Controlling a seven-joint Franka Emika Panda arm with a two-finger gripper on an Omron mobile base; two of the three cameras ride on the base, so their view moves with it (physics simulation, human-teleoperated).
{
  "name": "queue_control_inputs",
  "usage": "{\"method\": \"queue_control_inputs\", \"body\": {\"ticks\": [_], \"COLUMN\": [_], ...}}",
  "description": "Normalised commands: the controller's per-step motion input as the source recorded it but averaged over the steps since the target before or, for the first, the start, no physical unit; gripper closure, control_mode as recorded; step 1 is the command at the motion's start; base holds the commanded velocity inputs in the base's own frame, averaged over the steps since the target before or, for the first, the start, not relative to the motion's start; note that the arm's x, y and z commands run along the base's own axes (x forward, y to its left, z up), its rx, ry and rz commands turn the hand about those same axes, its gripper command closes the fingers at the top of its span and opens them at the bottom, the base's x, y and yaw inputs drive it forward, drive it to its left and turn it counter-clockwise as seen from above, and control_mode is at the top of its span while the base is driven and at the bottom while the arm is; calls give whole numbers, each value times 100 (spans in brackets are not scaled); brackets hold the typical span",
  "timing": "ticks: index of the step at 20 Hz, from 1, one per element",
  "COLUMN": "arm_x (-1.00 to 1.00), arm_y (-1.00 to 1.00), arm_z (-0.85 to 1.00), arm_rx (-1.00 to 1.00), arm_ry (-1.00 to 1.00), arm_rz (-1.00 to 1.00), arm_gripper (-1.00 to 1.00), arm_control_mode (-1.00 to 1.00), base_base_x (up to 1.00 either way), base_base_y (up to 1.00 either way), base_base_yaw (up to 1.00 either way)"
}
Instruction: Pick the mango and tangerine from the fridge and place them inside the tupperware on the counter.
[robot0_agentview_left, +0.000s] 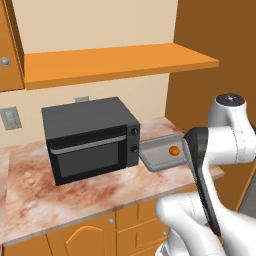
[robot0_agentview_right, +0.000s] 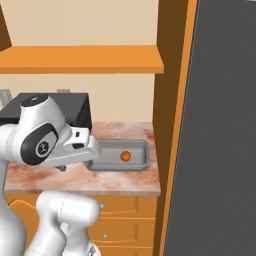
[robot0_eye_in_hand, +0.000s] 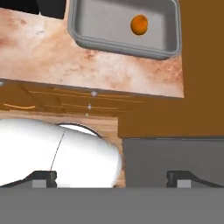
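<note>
The tangerine (robot0_agentview_left: 174, 150) (robot0_agentview_right: 125, 156) (robot0_eye_in_hand: 139, 25) lies inside the grey tupperware (robot0_agentview_left: 155, 162) (robot0_agentview_right: 142, 165) (robot0_eye_in_hand: 122, 48), toward its right end. The tupperware rests on the counter (robot0_agentview_left: 75, 195) (robot0_agentview_right: 120, 181) (robot0_eye_in_hand: 65, 61) beside the microwave. My gripper (robot0_eye_in_hand: 111, 177) hangs open and empty in front of the counter's edge, well apart from the tray; its two dark fingertips (robot0_eye_in_hand: 43, 177) stand wide apart. The fridge (robot0_agentview_right: 220, 150) (robot0_eye_in_hand: 175, 157) rises as a tall grey face on the right, its inside hidden. The mango is out of view.
A black microwave oven (robot0_agentview_left: 90, 140) (robot0_agentview_right: 75, 110) stands on the counter left of the tray. An orange shelf (robot0_agentview_left: 115, 62) (robot0_agentview_right: 85, 59) hangs above. A brown panel (robot0_agentview_right: 172, 100) separates counter and fridge. Orange drawers (robot0_eye_in_hand: 65, 103) sit below the stone top.
</note>
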Motion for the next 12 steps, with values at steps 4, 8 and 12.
{"method": "queue_control_inputs", "body": {"ticks": [4,8,12], "arm_x": [-75,-57,-29], "arm_y": [40,34,33], "arm_z": [25,12,17], "arm_rx": [1,0,0], "arm_ry": [0,0,0], "arm_rz": [48,4,-28], "arm_gripper": [-100,-100,-100], "arm_control_mode": [-100,-100,-100], "base_base_x": [0,0,0], "base_base_y": [0,0,0], "base_base_yaw": [0,0,0]}}
